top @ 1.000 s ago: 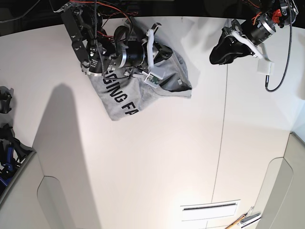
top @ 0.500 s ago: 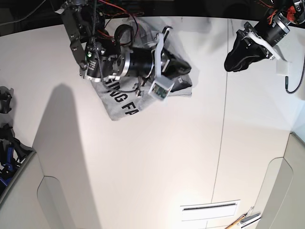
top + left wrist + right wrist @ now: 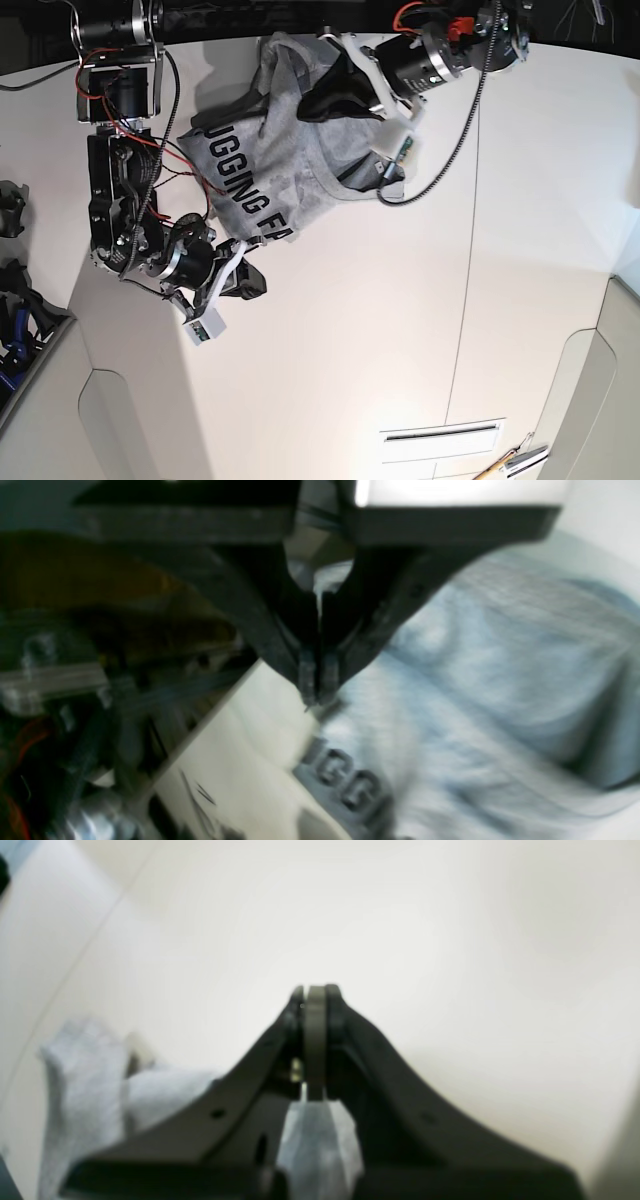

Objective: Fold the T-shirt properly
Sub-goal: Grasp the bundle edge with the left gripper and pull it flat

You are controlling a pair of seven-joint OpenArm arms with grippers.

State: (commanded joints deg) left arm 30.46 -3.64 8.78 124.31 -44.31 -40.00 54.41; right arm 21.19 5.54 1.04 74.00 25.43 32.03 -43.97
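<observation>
Lying bunched and crumpled on the white surface (image 3: 400, 330), the grey T-shirt (image 3: 300, 165) sits in the upper left-centre of the base view, part of its black lettering facing up. The left fingers (image 3: 307, 677) are closed, their tips pressed together with no cloth visible between them. They are over the upper part of the shirt in the base view; whether they touch it, I cannot tell. The right fingers (image 3: 334, 1040) are closed too, tips together and no fabric seen between them. In the base view they are just beside the shirt's lettered lower edge, over the surface. The right wrist view shows grey folds behind and beside them, but contact with the cloth is unclear. The left wrist view is blurred.
</observation>
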